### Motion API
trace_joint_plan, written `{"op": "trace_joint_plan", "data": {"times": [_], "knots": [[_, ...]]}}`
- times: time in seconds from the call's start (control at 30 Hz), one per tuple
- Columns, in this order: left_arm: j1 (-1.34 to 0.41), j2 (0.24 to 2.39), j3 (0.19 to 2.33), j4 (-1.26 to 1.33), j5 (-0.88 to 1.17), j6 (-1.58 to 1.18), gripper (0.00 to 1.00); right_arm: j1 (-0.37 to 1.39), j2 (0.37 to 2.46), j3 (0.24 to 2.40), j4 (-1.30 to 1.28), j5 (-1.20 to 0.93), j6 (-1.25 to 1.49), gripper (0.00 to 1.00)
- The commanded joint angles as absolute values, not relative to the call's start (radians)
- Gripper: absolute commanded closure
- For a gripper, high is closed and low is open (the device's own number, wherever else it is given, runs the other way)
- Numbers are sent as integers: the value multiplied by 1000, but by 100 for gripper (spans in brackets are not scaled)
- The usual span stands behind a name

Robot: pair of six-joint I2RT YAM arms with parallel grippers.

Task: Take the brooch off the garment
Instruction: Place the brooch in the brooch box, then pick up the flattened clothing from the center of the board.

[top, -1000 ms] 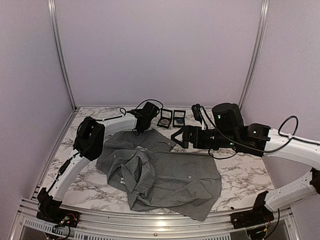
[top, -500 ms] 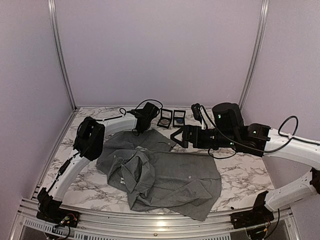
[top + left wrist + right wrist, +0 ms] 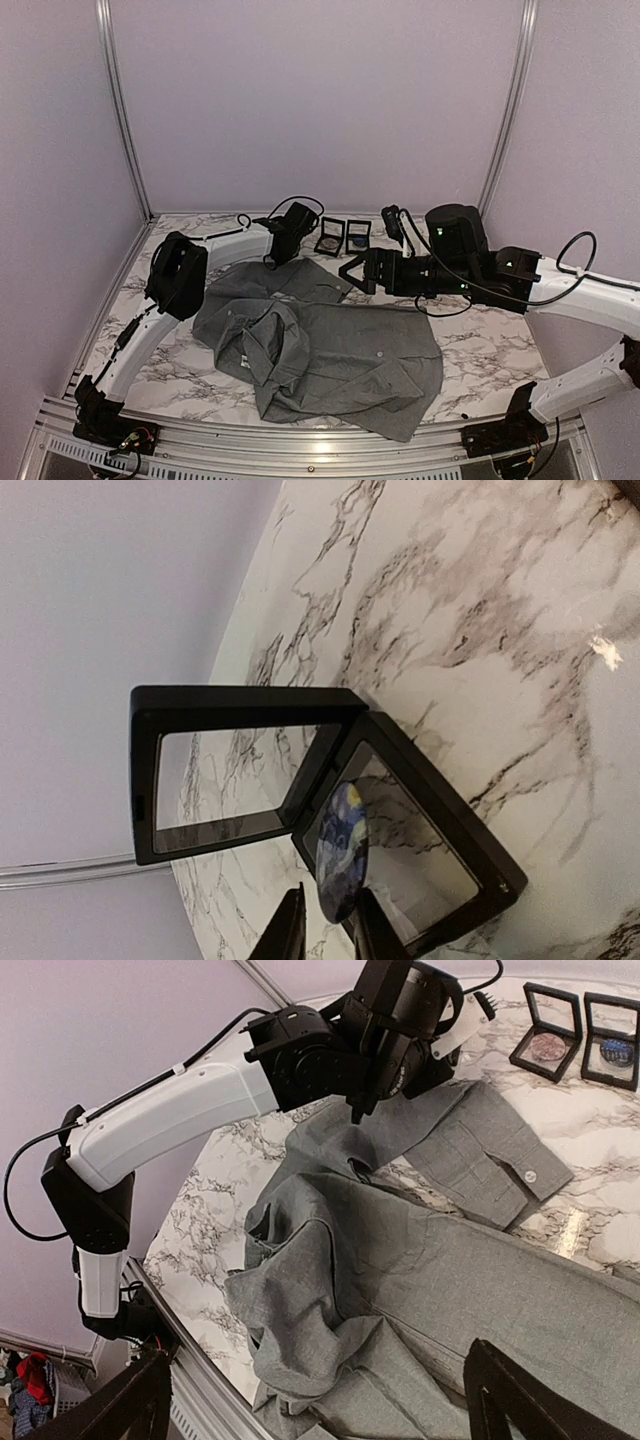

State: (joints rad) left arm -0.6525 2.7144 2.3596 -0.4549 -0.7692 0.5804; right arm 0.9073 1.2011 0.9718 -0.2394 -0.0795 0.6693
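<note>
Garment (image 3: pixel 330 350): grey collared shirt, heaped and creased across the middle of the marble table (image 3: pixel 490 350), filling the lower centre of the overhead view. Seen closer from the right wrist, with a buttoned cuff (image 3: pixel 490 1175) laid toward upper right. Missing altogether from the left wrist view.

Right arm (image 3: pixel 560 295): stretched in from the right edge, right gripper (image 3: pixel 352 272) hanging above the shirt's far edge. Spread plain only from its own camera: fingers (image 3: pixel 130 1400) set wide in the two bottom corners, nothing but cloth below.

Left arm (image 3: pixel 170 280): arched up the left side, left gripper (image 3: pixel 275 255) at upper centre beside the sleeve. Overhead, too dark and small to read. From its own camera, just two thin fingertips (image 3: pixel 290 930) at the bottom edge, a narrow slit apart, flanking the brooch's lower end in the picture. Clamped on it or merely in front of it: cannot tell.

Display cases (image 3: pixel 343 236): three, open, two of them side by side on bare marble past the shirt, upper centre overhead and top right from the right wrist, the third seen only from the left wrist.

Brooch (image 3: pixel 342 865): off the shirt, at the left gripper's fingertips, over the third case. Hidden overhead by the left gripper. From the left wrist, an oval in dark blue with yellow swirls.
</note>
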Motion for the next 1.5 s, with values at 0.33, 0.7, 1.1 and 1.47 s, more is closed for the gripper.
{"op": "trace_joint_plan", "data": {"times": [0.33,0.7,1.1,1.47], "knots": [[-650,2629,2333,-520,-718,509,82,900,1200,981,-206,-116,686,1],[-650,2615,2299,-534,-685,462,82,900,1196,964,-198,-139,695,1],[-653,2514,2280,-549,-628,404,82,900,1191,996,-245,-88,644,1],[-696,2192,1987,-565,-392,171,76,891,1217,1031,-319,41,557,1]]}}
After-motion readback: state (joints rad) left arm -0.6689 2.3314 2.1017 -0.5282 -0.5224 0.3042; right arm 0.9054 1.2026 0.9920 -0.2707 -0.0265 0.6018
